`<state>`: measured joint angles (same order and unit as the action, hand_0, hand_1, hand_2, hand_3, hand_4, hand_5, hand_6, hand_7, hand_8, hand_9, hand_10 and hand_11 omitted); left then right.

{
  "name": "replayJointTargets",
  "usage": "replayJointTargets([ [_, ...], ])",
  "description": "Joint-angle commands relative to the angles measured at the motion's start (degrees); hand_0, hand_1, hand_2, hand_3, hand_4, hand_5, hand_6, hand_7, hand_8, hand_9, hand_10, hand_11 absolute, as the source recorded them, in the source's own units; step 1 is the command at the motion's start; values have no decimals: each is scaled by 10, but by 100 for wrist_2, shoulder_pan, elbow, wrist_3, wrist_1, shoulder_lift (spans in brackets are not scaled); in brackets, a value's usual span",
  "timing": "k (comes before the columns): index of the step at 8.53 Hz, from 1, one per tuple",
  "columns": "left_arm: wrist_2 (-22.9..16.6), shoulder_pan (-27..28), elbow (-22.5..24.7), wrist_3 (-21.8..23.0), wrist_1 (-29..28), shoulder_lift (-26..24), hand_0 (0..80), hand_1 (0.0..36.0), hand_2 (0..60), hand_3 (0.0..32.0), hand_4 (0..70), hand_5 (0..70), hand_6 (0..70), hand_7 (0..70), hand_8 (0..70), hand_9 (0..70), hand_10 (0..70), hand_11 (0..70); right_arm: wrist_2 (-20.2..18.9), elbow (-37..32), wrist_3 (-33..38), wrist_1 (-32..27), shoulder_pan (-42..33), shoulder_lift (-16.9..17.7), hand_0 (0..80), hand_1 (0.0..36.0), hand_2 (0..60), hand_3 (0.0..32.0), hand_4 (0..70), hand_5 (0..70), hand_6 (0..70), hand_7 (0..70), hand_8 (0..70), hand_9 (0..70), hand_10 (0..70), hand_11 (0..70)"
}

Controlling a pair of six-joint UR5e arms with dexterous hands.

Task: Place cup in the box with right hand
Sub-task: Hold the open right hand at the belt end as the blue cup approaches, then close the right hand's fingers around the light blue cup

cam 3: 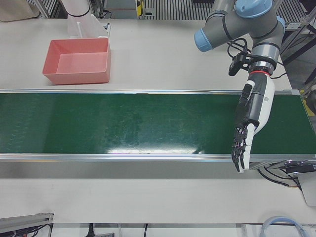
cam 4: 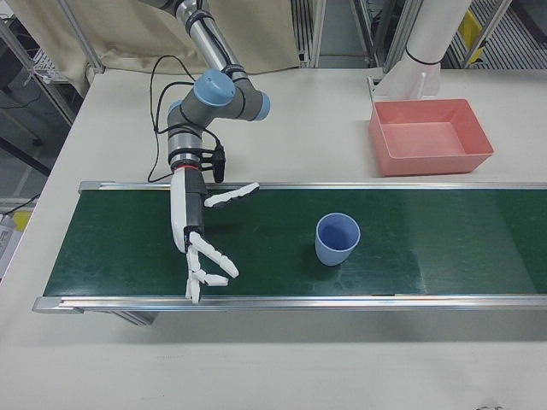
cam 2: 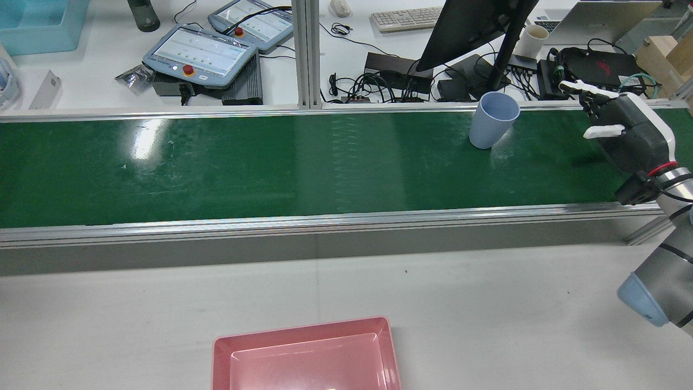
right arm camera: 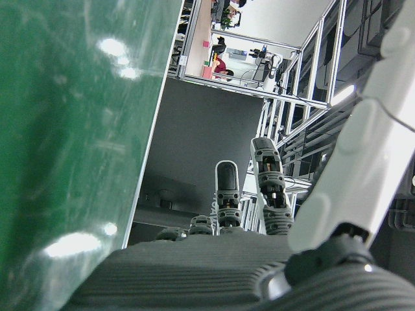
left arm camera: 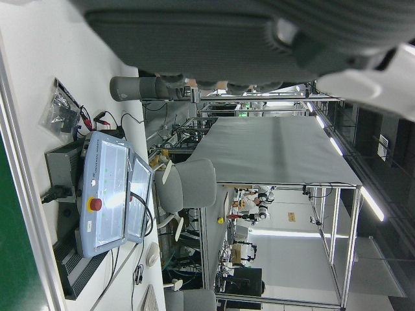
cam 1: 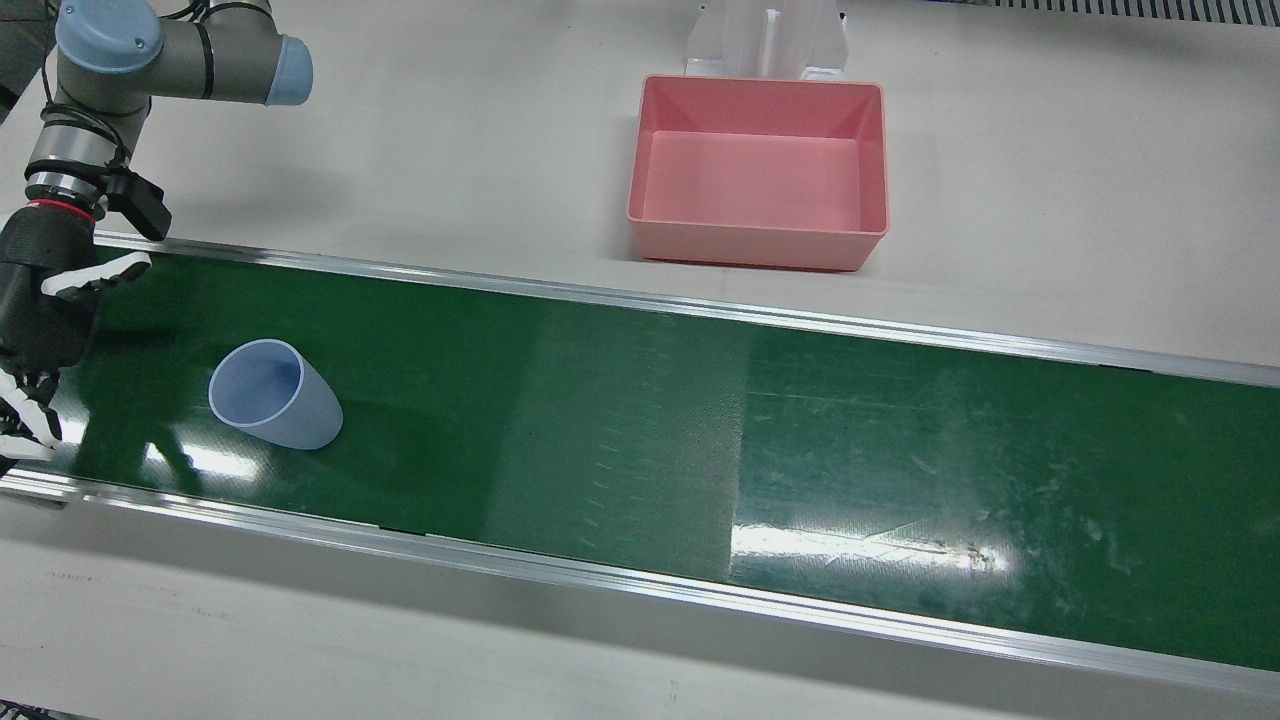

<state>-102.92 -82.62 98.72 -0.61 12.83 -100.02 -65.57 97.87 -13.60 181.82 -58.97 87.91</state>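
Conveyor belt (cam 1: 640, 430): the green belt spans the station between its aluminium rails, and both hands hang over its ends.
Box (cam 1: 758, 170): the pink box sits empty on the white table on the robot's side of the belt, well apart from the cup.
Right hand (cam 4: 198, 239): open, fingers spread and holding nothing, it hovers over the belt near its end, palm turned toward the cup but well short of contact.
Left hand (cam 3: 249, 126): held nearly level over the opposite end of the belt, fingers straight and close together with nothing in them; idle, by the look of it.
Cup (cam 4: 337, 239): the pale blue cup stands upright, mouth up, on the belt between the right hand and the box's side of the station, near the operators' rail.
Step in hand: judged from the layout, this is the approach, with the grasp not yet made.
Next move: the right hand would need to travel along the belt to the cup, wrap its fingers around the wall without tipping it, lift, then carry it across the near rail to the box.
Hard to make out: the front view crops the right hand at its edge; the rear view cuts off the box's near side; the right hand view shows only fingertips and belt, no cup; the left hand view shows only the hand's underside and the room beyond.
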Motion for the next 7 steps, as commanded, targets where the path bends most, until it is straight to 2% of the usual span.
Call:
replayJointTargets([
  [1, 0, 0, -2, 0, 0, 0, 0, 0, 0, 0, 0, 0, 0, 0, 0, 0, 0, 0, 0, -84, -3, 11, 52, -28, 504, 63, 2, 0, 173, 23, 81, 411, 6, 68, 0, 0],
  [2, 0, 0, 7, 0, 0, 0, 0, 0, 0, 0, 0, 0, 0, 0, 0, 0, 0, 0, 0, -84, -3, 11, 61, -28, 502, 101, 20, 0, 139, 27, 81, 405, 6, 67, 0, 0],
  [3, 0, 0, 7, 0, 0, 0, 0, 0, 0, 0, 0, 0, 0, 0, 0, 0, 0, 0, 0, -118, -3, 11, 61, -37, 511, 86, 13, 0, 155, 28, 79, 400, 5, 66, 0, 0],
  [5, 0, 0, 7, 0, 0, 0, 0, 0, 0, 0, 0, 0, 0, 0, 0, 0, 0, 0, 0, -119, -3, 11, 79, -54, 505, 116, 25, 0, 127, 30, 82, 412, 6, 68, 0, 0],
  [6, 0, 0, -2, 0, 0, 0, 0, 0, 0, 0, 0, 0, 0, 0, 0, 0, 0, 0, 0, -127, -3, 11, 88, -54, 518, 70, 0, 0, 178, 29, 82, 410, 6, 68, 0, 0],
  [7, 0, 0, 7, 0, 0, 0, 0, 0, 0, 0, 0, 0, 0, 0, 0, 0, 0, 0, 0, -127, -3, 11, 88, -54, 509, 76, 8, 0, 165, 28, 82, 413, 6, 68, 0, 0],
])
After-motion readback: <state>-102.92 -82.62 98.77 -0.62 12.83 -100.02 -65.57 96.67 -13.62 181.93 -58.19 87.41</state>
